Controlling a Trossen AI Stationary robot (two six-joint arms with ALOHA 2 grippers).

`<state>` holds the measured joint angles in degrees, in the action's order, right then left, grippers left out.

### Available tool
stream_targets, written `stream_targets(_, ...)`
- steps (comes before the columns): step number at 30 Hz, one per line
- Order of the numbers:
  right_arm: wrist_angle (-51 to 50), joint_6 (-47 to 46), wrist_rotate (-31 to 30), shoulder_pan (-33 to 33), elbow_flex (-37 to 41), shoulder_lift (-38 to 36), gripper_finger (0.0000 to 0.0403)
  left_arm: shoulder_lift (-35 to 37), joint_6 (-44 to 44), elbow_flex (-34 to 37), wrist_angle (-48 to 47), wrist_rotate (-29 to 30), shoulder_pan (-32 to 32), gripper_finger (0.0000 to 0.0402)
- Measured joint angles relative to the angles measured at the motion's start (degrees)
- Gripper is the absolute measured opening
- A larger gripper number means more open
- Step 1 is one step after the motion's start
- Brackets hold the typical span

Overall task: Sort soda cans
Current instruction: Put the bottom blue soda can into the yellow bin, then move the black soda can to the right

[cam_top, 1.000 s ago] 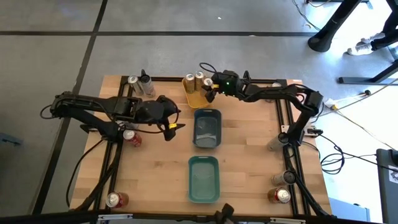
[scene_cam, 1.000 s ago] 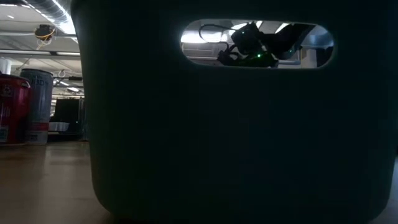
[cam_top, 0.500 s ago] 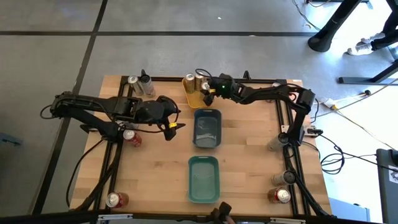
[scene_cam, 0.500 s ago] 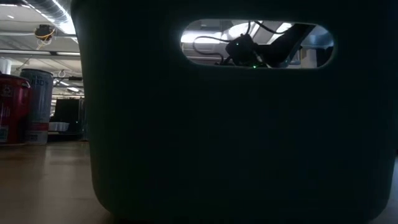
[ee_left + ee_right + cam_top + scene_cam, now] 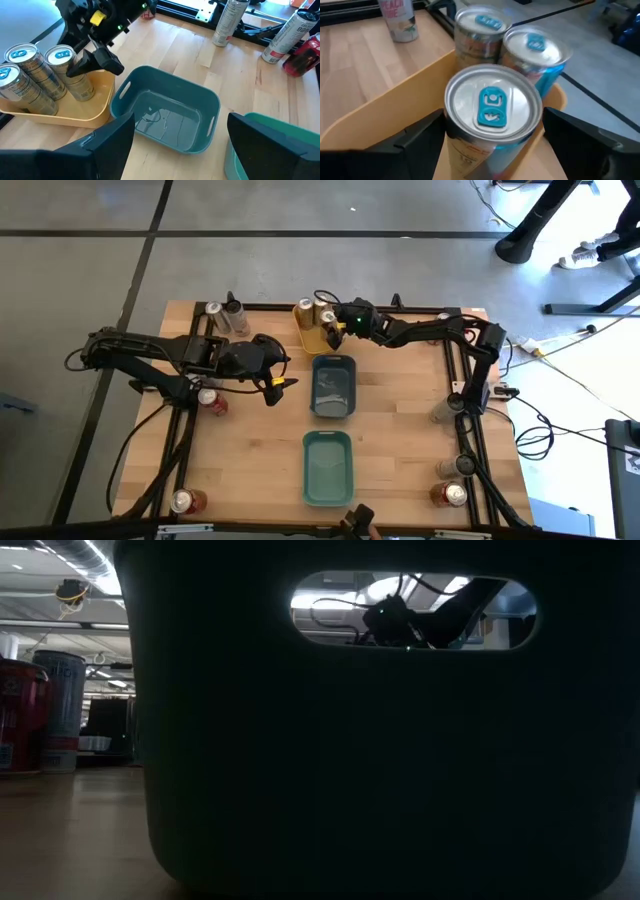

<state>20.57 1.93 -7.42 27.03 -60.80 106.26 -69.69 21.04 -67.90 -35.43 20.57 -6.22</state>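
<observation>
Jaws of right gripper (image 5: 338, 327): parted, flanking the nearest gold can (image 5: 492, 107), with no squeeze evident. Jaws of left gripper (image 5: 272, 380): spread wide, holding nothing, hovering left of centre in the high view.

Location of cans:
- Three gold cans upright in the yellow tray (image 5: 312, 340), upper centre of the high view, the flanked one in front of two neighbours (image 5: 480, 25) (image 5: 536, 47).
- Elsewhere: a pair at upper left (image 5: 225, 315), a red can (image 5: 211, 400) beside the left arm, another at lower left (image 5: 186, 501), and four down the right edge (image 5: 442, 411) (image 5: 458, 466) (image 5: 450, 495).
- Grey-blue tray (image 5: 333, 359) and teal tray (image 5: 327, 436): apparently without cans.

Likely hazards:
- Dragging or tipping the flanked can on withdrawal, if either finger rubs its side.
- Knocking over the close-packed neighbours through a sideways exit.
- Catching the low yellow wall (image 5: 75, 117) and shifting the whole tray.

Hidden or unclear:
- Actual contact between fingers and can: not resolvable in the right wrist view.
- Low view almost wholly blocked by the dark wall of the teal tray (image 5: 300, 760), with only a handle slot and two cans (image 5: 20, 715) (image 5: 60, 710) at far left showing.
- Can colours along the right edge hard to judge from above.
- Most labels unreadable.
</observation>
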Motion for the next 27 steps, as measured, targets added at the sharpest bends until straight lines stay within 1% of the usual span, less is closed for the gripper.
stream_targets(4, -3.6, 0.8, -1.1, 0.0, 0.0, -3.6, 0.0330, 0.0, 0.0, 0.0, -0.4, 0.0, 0.0, 0.0308)
stream_targets(10, -11.0, 1.4, -1.0, -0.1, 0.0, -12.2, 0.0330, 0.0, 0.3, 0.0, -1.7, 0.0, 0.3, 0.0308)
stream_targets(13, -15.1, 1.4, -0.6, -0.9, 0.0, -16.3, 0.0330, 0.0, 1.7, 0.0, -3.8, 0.3, 1.1, 0.0308)
stream_targets(16, -18.5, 1.4, -0.6, -2.5, 0.0, -19.7, 0.0331, 0.0, 4.2, 0.0, -7.3, 1.9, 2.7, 0.0308)
stream_targets(21, -21.3, 1.4, -0.5, -6.1, 0.0, -22.4, 0.0331, 0.0, 8.9, 0.0, -15.2, 4.0, 8.5, 0.0308)
stream_targets(27, -22.6, 1.6, -0.5, -9.2, 0.0, -22.3, 0.0331, 0.0, 14.0, 0.0, -26.1, 4.2, 19.3, 0.0308)
